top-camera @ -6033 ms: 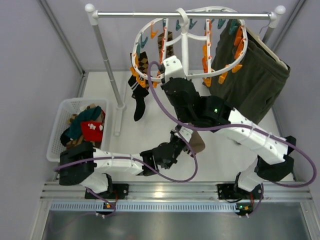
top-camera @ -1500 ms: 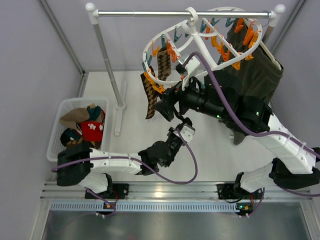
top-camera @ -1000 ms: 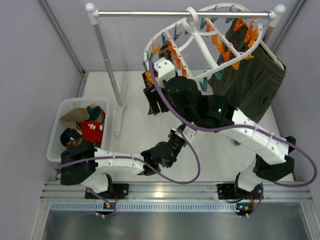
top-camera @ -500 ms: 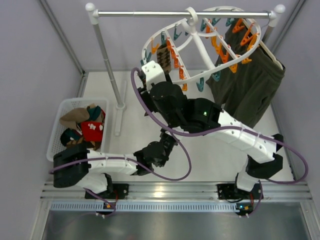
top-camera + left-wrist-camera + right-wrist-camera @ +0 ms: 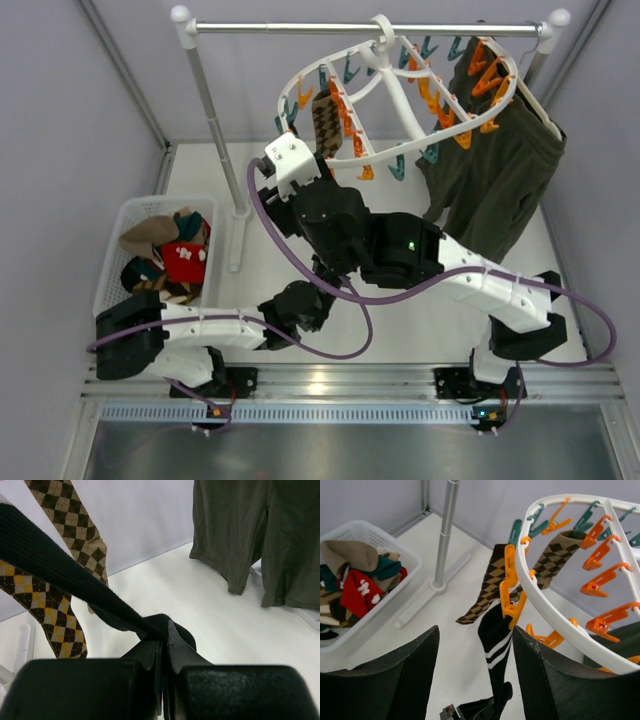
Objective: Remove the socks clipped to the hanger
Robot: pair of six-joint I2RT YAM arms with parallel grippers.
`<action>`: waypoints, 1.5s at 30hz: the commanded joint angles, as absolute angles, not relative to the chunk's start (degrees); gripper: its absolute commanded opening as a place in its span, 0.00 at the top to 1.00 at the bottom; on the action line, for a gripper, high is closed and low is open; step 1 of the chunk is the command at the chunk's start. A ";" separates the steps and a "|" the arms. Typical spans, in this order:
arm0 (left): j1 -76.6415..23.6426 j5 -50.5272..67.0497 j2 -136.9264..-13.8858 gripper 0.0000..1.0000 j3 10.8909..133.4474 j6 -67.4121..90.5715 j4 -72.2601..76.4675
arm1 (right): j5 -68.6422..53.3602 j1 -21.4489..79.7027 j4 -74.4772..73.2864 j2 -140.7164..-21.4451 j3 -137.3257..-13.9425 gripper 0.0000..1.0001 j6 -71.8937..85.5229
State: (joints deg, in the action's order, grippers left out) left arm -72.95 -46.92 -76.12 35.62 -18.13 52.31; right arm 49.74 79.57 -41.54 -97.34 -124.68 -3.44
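here, left tool (image 5: 164,630) grips the black sock (image 5: 50,555) below the hanger (image 5: 522,562) to tug it unclipped; right tool (image 5: 475,630) released.

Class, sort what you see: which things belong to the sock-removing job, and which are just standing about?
Job: hanger; black sock; argyle socks; basket holding socks; left fingers, shut on the black sock.
Standing about: shorts; rail.
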 commanded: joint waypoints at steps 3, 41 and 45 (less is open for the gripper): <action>-72.95 -45.00 -73.04 1.00 34.63 -17.76 55.46 | 45.88 80.86 -39.11 -99.84 -130.34 0.44 -5.10; -73.21 -40.70 -70.05 1.00 32.87 -15.73 55.28 | 58.97 71.28 -37.53 -105.64 -127.53 0.44 1.49; -73.30 -39.46 -70.49 1.00 33.22 -15.73 55.37 | 57.92 71.02 -35.25 -105.38 -126.74 0.45 1.76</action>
State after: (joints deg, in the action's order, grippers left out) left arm -72.97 -41.39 -71.24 32.77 -16.58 52.36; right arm 58.13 71.92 -40.03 -105.91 -126.91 0.78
